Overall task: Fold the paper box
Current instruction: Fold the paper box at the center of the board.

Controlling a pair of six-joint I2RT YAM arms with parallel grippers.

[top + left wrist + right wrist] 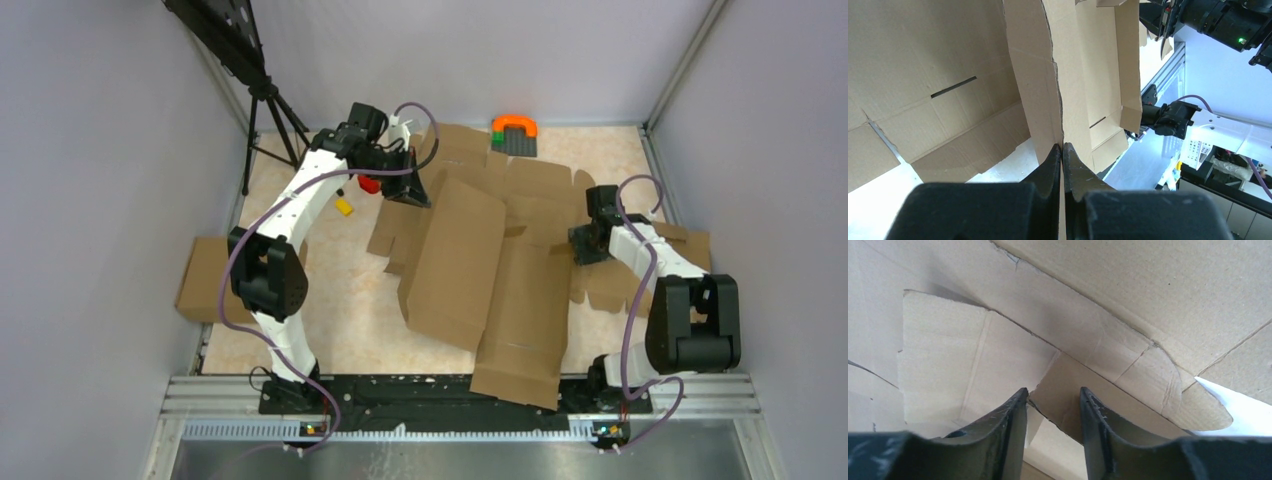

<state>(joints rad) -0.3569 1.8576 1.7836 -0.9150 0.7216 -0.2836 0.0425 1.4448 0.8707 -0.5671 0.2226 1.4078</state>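
Paper box (500, 270) lies as a mostly flat sheet mid-bench. Its long axis runs far to near, and the near end hangs over the rail (420, 395) between the arm bases.

Left pincer (415, 190) is at the sheet's far-left corner. The wrist view shows the jaws together, clamped on a cardboard edge that runs straight up from the fingertips. The big left panel (455, 260) is tilted up off the bench (340, 300) from that grip.

Right pincer (583, 245) is at the sheet's right edge, about midway along. In its wrist view the jaws stand apart, with the corner of a rounded flap (1108, 390) lying in the gap. There's no pinch that I can see.

Key relation: the sheet lies inward from both pincers, the left one holding and the right one nearest the side flap. I judge the next move is a close on that flap and then a fold inward across the long axis.

Room:
- Open bench shows left of the sheet.
- A red block (369, 184) and a yellow block (344, 207) sit near the left pincer.
- The right arm is close to the side wall, with little slack outward.
- A loose slab (200, 280) lies well apart at the left edge.

Risk: the near overhang could let the sheet slide off.
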